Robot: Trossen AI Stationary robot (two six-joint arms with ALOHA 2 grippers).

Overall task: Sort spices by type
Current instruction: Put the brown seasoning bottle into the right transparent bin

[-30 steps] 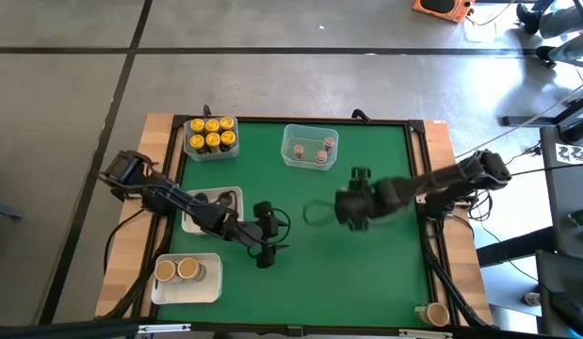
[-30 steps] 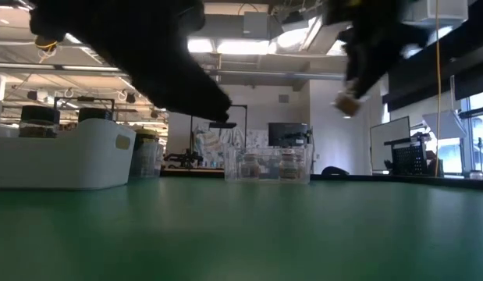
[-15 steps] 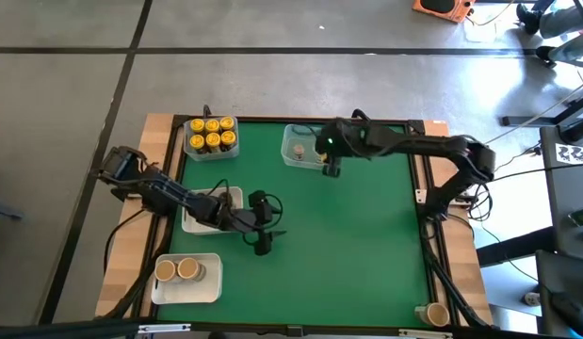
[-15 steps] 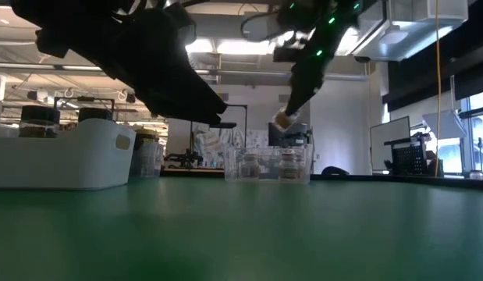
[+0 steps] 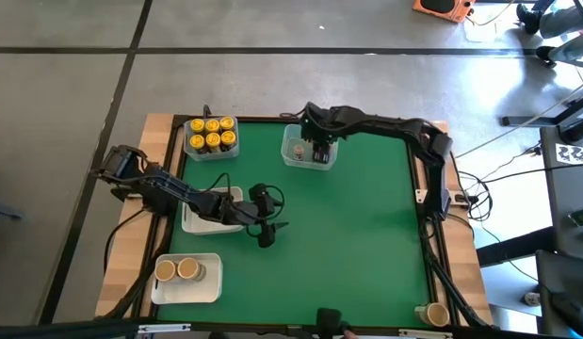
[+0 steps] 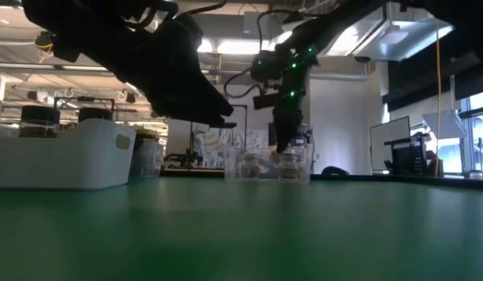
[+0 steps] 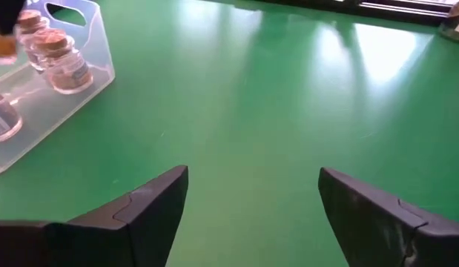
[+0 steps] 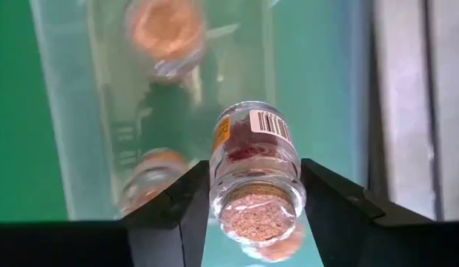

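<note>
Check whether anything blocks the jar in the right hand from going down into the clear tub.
Nothing visible blocks it. The right hand grips a cork-topped jar directly over the clear tub. Jars already in the tub sit beside it, with open floor showing between them.

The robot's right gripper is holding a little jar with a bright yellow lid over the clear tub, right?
Not quite. The jar in the right gripper has a cork-coloured stopper, not a yellow lid, as the right wrist view shows. It is indeed over the clear tub.
</note>
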